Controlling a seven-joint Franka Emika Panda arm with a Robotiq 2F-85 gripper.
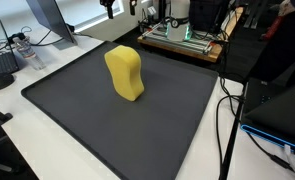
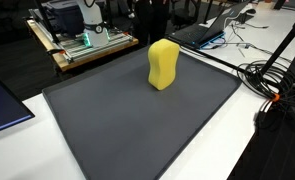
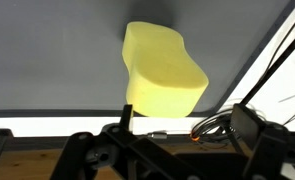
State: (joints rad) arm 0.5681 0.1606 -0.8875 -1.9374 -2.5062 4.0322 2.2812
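Note:
A yellow, waisted foam block [image 1: 125, 73] stands upright on a dark grey mat [image 1: 77, 110], towards its far side; it shows in both exterior views [image 2: 163, 63]. In the wrist view the block [image 3: 163, 68] fills the upper middle. My gripper [image 3: 187, 122] shows there, at the bottom edge, and at the top edge of the first exterior view. Its two dark fingers are spread wide with nothing between them. The block is ahead of the fingers and apart from them. I cannot make out the gripper in the second exterior view.
The mat [image 2: 137, 120] lies on a white table. A wooden board with a machine [image 1: 182, 40] stands behind it. Black cables [image 2: 272, 85] run along one side of the mat, and a laptop [image 2: 209, 30] and monitor stand [image 1: 49, 25] are nearby.

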